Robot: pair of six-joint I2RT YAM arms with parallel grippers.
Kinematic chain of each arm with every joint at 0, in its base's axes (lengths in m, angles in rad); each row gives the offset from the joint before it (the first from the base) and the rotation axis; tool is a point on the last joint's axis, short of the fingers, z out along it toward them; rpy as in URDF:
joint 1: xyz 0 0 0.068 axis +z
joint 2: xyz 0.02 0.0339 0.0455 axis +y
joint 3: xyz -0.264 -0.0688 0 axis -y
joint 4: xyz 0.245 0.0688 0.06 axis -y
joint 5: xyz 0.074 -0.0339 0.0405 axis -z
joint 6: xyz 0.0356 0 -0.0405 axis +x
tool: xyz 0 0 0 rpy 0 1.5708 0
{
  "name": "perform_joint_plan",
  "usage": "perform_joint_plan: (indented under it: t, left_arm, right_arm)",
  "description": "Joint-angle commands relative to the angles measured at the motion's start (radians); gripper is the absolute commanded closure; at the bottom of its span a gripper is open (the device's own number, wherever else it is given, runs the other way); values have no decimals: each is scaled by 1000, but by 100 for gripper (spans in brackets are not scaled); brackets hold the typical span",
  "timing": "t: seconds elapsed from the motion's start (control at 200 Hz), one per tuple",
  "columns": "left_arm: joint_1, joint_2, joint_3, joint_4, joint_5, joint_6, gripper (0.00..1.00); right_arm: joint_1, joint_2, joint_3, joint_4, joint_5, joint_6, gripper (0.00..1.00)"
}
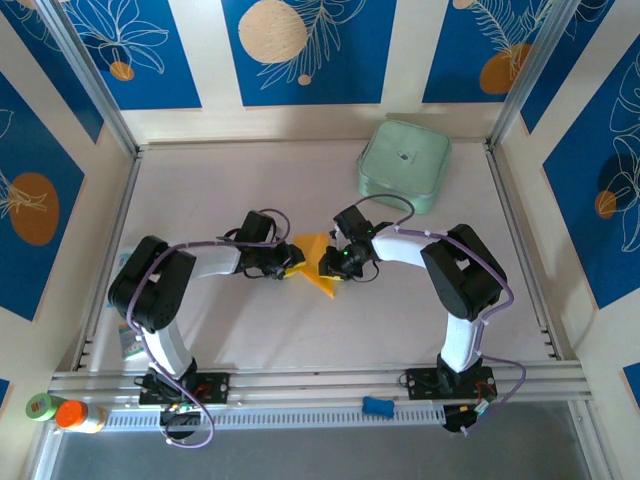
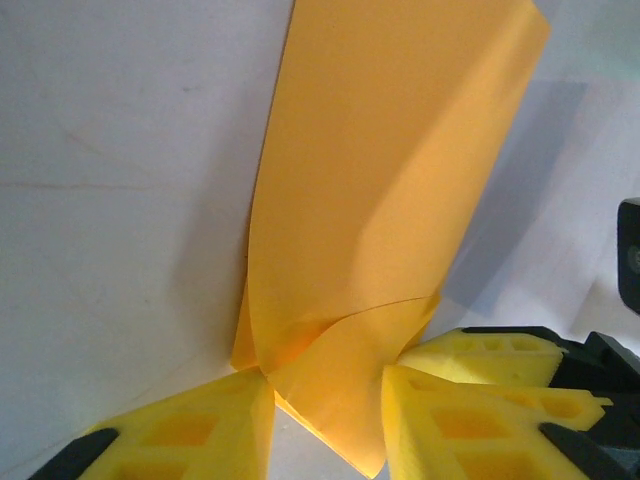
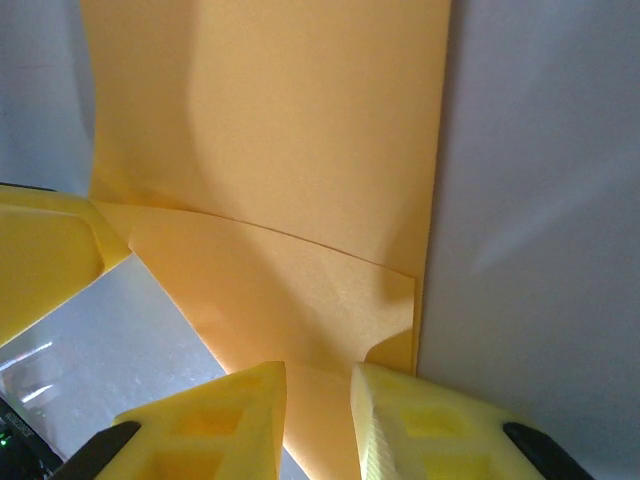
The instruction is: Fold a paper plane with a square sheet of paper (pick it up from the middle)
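On the table (image 1: pixel 230 335), left fingers (image 2: pixel 190 435) and right fingers (image 3: pixel 425 430) each stand slightly apart, straddling the folded sheet of paper (image 1: pixel 313 250)

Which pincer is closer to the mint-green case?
Right. In the top view the right pincer is below-left of the mint-green case; the left pincer is farther left, beyond the paper.

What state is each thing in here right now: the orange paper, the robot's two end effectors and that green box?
square sheet of paper: partly folded, one flap turned over, lying between both end effectors.
left end effector: open, fingers on either side of a paper corner.
right end effector: fingers narrowly apart astride the paper's edge; grip unclear.
mint-green case: closed, lying flat, at the back, just right of centre.
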Motion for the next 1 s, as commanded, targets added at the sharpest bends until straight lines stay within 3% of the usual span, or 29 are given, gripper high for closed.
perform_joint_plan:
  t: [0.0,0.81,0.995]
  left_arm:
    - [-5,15,19,35,39,-3,68]
    - [21,68,26,84,83,53,76]
    - [29,61,27,78,85,45,86]
  right_arm:
    - [-5,28,-22,-26,4,-4,75]
    - [-26,24,-37,3,-44,-151,77]
    - [-30,14,-30,10,-39,-174,77]
